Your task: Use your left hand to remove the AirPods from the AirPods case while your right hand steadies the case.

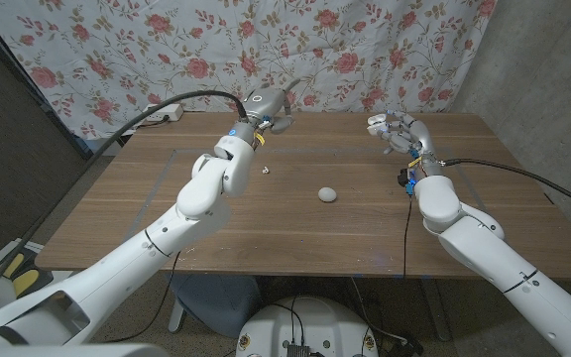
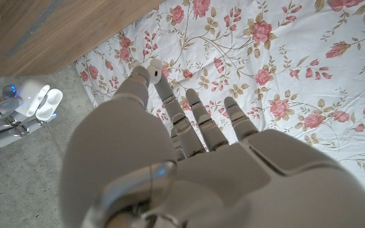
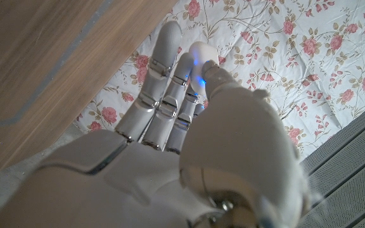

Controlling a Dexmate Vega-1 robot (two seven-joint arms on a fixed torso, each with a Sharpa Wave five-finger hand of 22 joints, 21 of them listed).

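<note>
While you look over the bench [image 1: 147, 223], a round white object [image 1: 327, 194] lies nearest and a small white piece [image 1: 266, 172] just beyond it. Farther, over the far edge, your left hand [image 1: 266, 107] is raised; its fingers [image 2: 198, 120] are spread, but the thumb and one finger seem to pinch an AirPod [image 2: 152, 71]. The AirPods case [image 2: 35, 101] stands open in the grip of your right hand [image 1: 393, 129], well apart to the right of your left hand, so reach sideways.

Floral curtain [image 1: 216, 45] behind wooden table [image 1: 295, 223]
</note>
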